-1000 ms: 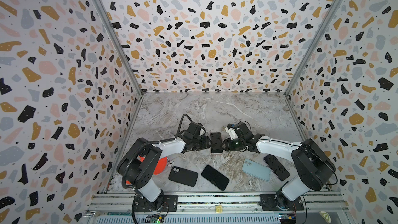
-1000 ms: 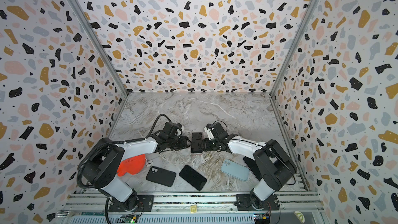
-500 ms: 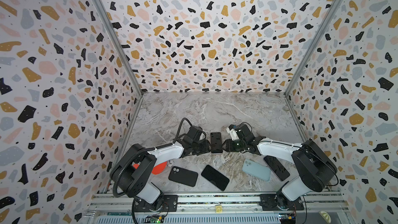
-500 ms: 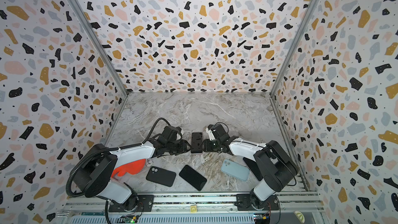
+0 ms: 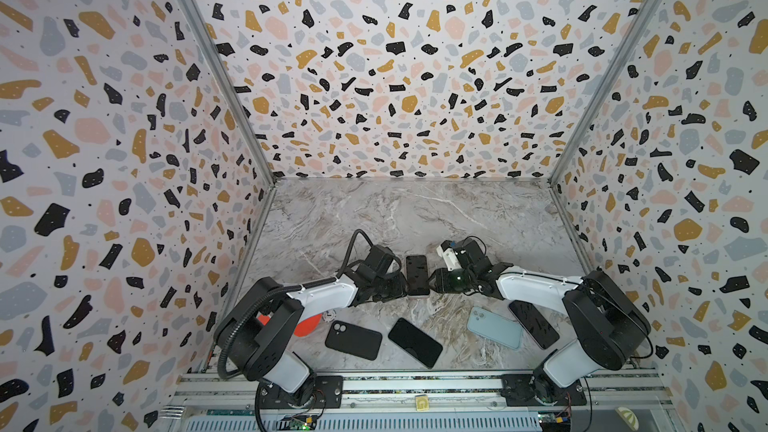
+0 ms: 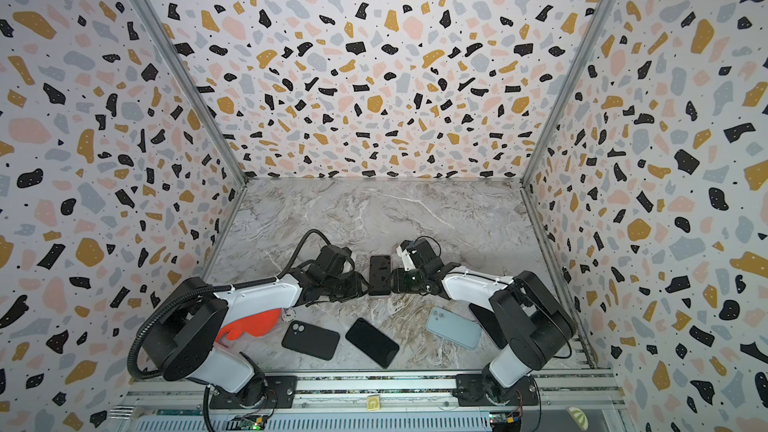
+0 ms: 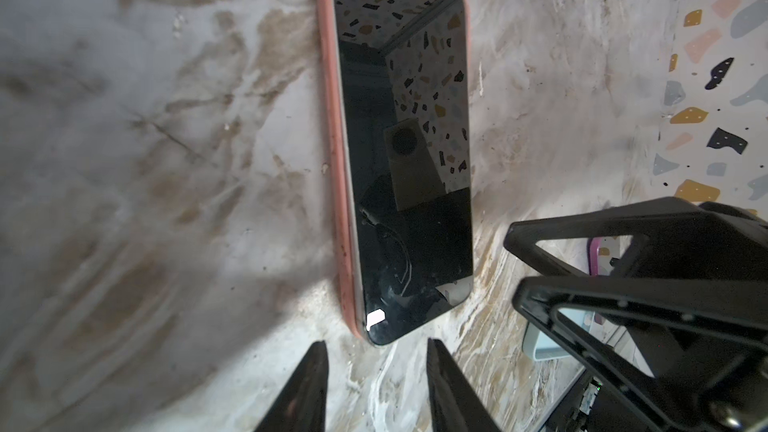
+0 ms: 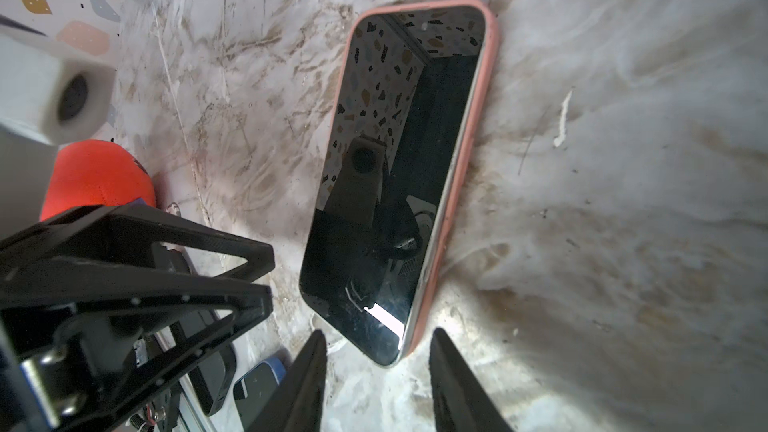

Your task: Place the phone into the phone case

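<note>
While the phone is lying screen-up in the pink phone case on the worktop, it is being flanked by the left tool and right tool, both partly parted and empty; its unseated near corner should be pressed down evenly.

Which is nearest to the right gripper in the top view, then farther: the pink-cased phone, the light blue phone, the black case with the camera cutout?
1. pink-cased phone, right beside the right gripper.
2. light blue phone, nearer the front rail.
3. black case, front left.
</note>
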`<action>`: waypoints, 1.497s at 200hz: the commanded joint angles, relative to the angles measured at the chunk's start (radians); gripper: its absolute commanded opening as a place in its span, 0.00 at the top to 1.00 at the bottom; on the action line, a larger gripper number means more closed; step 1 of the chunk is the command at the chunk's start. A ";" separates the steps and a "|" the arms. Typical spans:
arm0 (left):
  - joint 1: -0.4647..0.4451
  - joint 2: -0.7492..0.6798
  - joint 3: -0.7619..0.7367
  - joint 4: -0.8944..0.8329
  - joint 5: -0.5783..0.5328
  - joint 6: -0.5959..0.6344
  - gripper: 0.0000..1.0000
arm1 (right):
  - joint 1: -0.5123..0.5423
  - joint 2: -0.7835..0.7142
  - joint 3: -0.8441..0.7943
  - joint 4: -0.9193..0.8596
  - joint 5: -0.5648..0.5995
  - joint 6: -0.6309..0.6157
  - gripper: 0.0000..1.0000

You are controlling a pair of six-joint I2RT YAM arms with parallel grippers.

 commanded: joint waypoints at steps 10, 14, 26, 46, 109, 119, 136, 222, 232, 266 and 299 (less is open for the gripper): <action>-0.012 0.021 0.043 -0.030 -0.026 0.018 0.63 | -0.003 -0.036 0.003 -0.025 0.002 -0.013 0.58; -0.013 0.022 0.042 -0.031 -0.027 0.019 0.64 | -0.003 -0.037 0.002 -0.024 0.003 -0.013 0.58; -0.013 0.030 0.039 -0.033 -0.030 0.023 0.64 | -0.002 -0.037 -0.002 -0.022 0.000 -0.012 0.58; -0.013 0.048 0.034 -0.022 -0.029 0.024 0.67 | -0.002 -0.031 -0.001 -0.018 -0.007 -0.007 0.58; -0.016 0.083 0.019 0.000 -0.027 0.027 0.77 | 0.009 -0.019 -0.013 0.003 -0.020 0.006 0.58; -0.017 0.091 0.017 0.003 -0.025 0.026 0.79 | 0.014 -0.009 -0.016 0.010 -0.023 0.010 0.58; -0.017 0.099 0.011 0.009 -0.025 0.028 0.81 | 0.028 0.007 -0.021 0.021 -0.028 0.017 0.58; -0.017 0.157 -0.024 0.052 -0.029 0.034 0.92 | 0.058 0.073 -0.015 0.057 -0.040 0.030 0.57; -0.017 0.164 -0.026 0.057 -0.027 0.033 0.94 | 0.062 0.080 -0.014 0.060 -0.041 0.031 0.57; -0.017 0.171 -0.029 0.059 -0.029 0.038 0.98 | 0.072 0.093 -0.007 0.062 -0.044 0.031 0.57; -0.016 0.158 -0.028 0.047 -0.032 0.042 0.98 | 0.073 0.088 -0.003 0.055 -0.042 0.030 0.58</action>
